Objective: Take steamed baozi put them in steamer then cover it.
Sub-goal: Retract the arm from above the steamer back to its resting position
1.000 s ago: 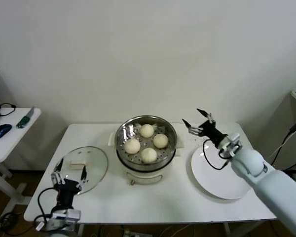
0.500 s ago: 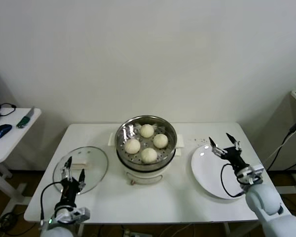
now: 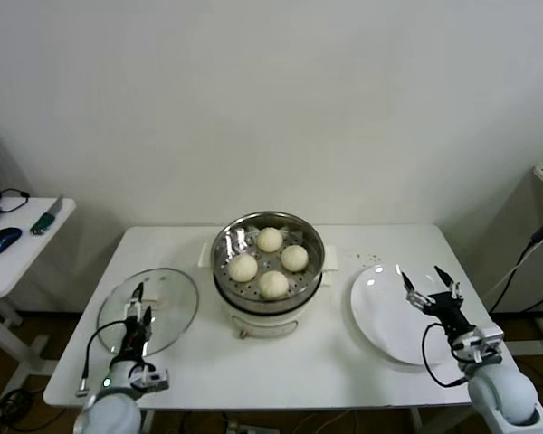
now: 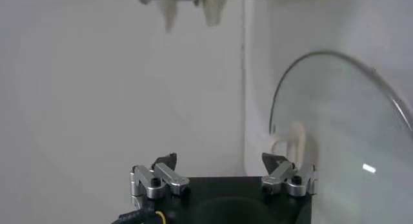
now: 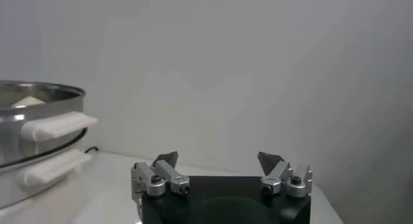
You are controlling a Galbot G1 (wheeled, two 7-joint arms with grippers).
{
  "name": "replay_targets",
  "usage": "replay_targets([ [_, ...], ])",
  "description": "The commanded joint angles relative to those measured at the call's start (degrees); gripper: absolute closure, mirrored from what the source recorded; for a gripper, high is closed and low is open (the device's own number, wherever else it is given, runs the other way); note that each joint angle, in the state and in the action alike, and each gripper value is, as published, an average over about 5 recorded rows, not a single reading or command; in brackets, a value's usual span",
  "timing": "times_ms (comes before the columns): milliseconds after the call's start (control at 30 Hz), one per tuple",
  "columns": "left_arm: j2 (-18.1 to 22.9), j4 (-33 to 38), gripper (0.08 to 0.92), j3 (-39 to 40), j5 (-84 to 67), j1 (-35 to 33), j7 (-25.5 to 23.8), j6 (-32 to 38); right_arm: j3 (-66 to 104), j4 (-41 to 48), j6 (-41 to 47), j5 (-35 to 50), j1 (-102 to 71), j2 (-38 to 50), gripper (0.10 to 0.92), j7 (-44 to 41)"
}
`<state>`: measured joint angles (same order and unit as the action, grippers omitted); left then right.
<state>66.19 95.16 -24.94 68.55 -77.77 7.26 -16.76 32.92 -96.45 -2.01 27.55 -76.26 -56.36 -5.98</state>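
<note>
Comparing this moment with the second before it, the clearest change was on the right of the head view: the right gripper (image 3: pixel 432 287) had moved further right and down across the white plate (image 3: pixel 386 324) and now sat low at the lower right of the frame over the plate's outer edge, its fingers spread wide and holding nothing. The left gripper (image 3: pixel 139 312) had crept up from the lower left corner toward the glass lid (image 3: pixel 170 298) and hung over the lid's middle, likewise spread and empty; the left wrist view showed the lid's curved edge and its pale knob (image 4: pixel 292 141) just past one fingertip.

All four steamed baozi (image 3: pixel 270 240) lay inside the steamer at frame centre, sitting on the perforated floor in a loose diamond, close together but apart. The plate was bare, so the loading part of the job appeared finished. From the right wrist view only the steamer's steel rim and white handles (image 5: pixel 57 125) showed at the left edge.

Judging from this, the right arm was clearing out while the left lined up on the lid. Covering remained undone: the lid lay flat on the table (image 3: pixel 299 362), well left of the steamer.
</note>
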Motion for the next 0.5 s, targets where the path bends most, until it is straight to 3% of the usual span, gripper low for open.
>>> replay_targets([
  [33, -0.9, -10.9, 0.177, 1.1, 7.1, 7.0, -0.6, 1.4, 2.8, -0.6, 0.3, -1.6, -2.9, -1.1, 0.203, -1.2],
  [500, -1.1, -13.7, 0.177, 2.7, 4.5, 11.0, 0.0, 1.3, 4.0, -0.8, -0.6, -3.2, -4.4, -1.9, 0.203, -2.5],
])
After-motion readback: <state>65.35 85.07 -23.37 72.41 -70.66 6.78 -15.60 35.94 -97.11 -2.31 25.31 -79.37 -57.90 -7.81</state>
